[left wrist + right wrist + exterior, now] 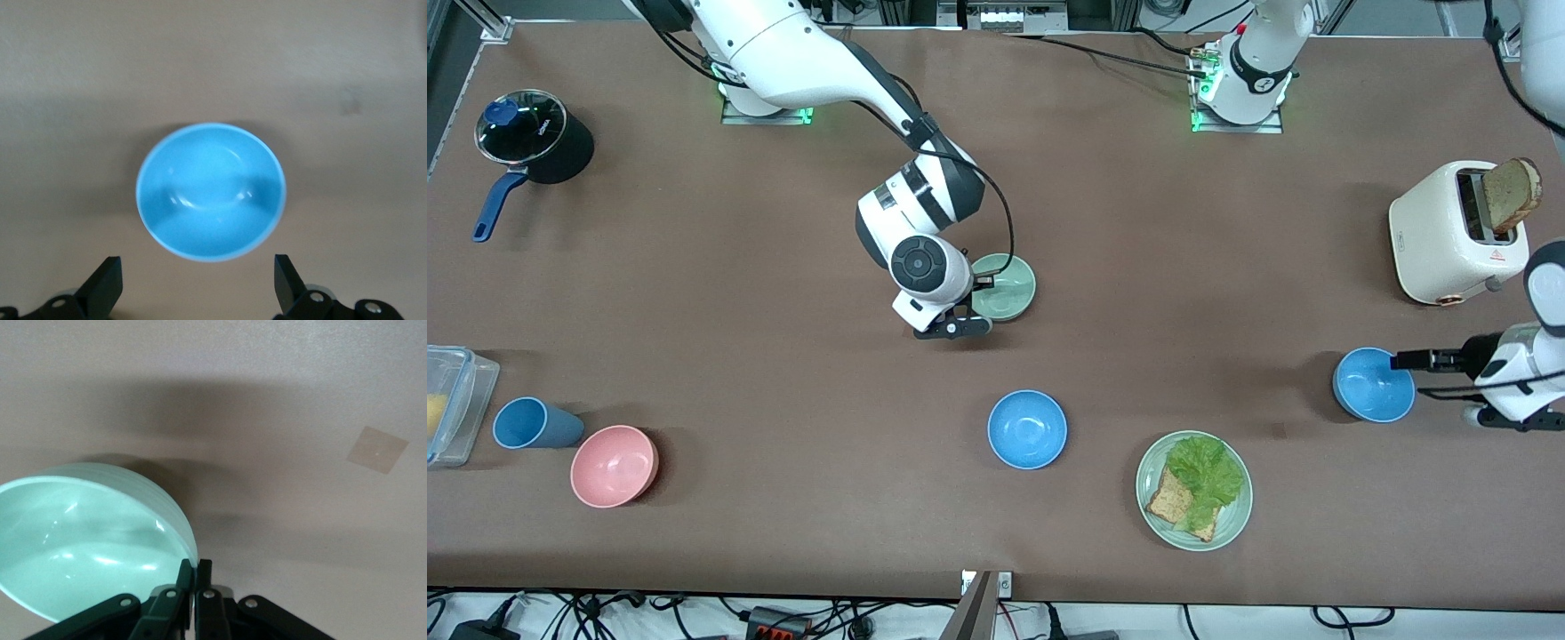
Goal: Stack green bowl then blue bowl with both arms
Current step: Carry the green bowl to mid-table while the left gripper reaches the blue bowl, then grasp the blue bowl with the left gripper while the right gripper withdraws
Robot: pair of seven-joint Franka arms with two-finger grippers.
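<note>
**Mint bowl pinched by right gripper, left gripper wide at a blue bowl**

Mint-green: the green bowl (1007,286) is clamped at its rim by the right gripper (195,577), fingers nearly together with only the bowl wall between them. Bowl looks tilted in the right wrist view; can't tell whether it's clear of the bench (783,373). It sits mid-bench, just beside the right wrist.

Left gripper (198,283) is spread wide, holding nothing. One blue bowl (1375,384) lies upright just ahead of its fingertips (107,283), at the left arm's end of the bench; front view shows a fingertip at the bowl's rim, contact can't be confirmed.

Second blue bowl (1027,429) is upright mid-bench, nearer the front camera than the right gripper, well apart from it.

Bench is plain brown matte. Also on it:
- plate (1152,498) with lettuce and toast, between the two blue bowls, nearer the camera
- white toaster (1440,240) with a slice sticking up, near the left gripper
- right arm's end: black pot (534,138), blue cup (534,423), pink bowl (614,466), clear container (458,400)

Cables run along the bench edge.
</note>
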